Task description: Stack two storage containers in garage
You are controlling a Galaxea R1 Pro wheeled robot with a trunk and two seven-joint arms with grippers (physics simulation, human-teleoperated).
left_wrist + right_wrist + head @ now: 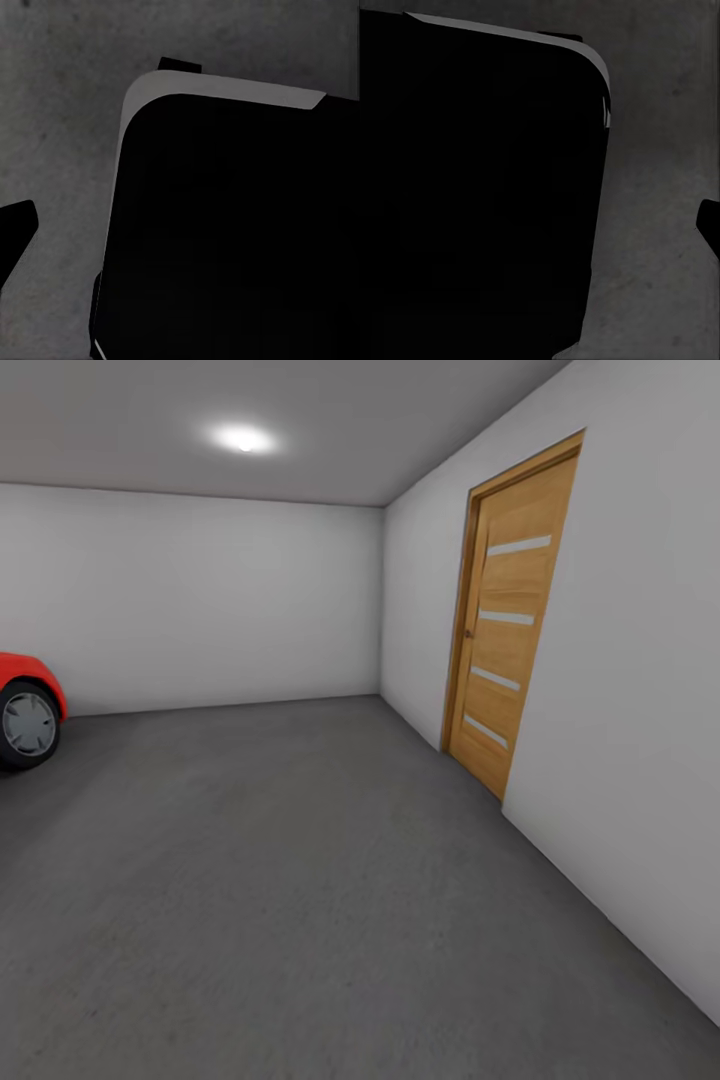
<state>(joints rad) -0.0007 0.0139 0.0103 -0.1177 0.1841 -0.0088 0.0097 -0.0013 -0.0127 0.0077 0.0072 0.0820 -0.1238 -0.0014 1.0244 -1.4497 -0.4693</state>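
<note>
- I'm in the garage (200, 590), facing its dark concrete floor (300, 900); the red car (28, 705) sits at my far left and a wooden door (505, 625) is on the right-hand wall.
- Risk, as I judge it: rolling on without a bin in sight, I could clip the car's wheel or the door wall.
- I cannot spot either storage container, so I can't place them relative to either pincer.
- Both wrist views look down past the robot's black body (232, 232) at concrete; whether either pincer is open or closed, I cannot tell.

open floor (300, 880) ahead; car (28, 705) left, door (505, 620) right
</note>
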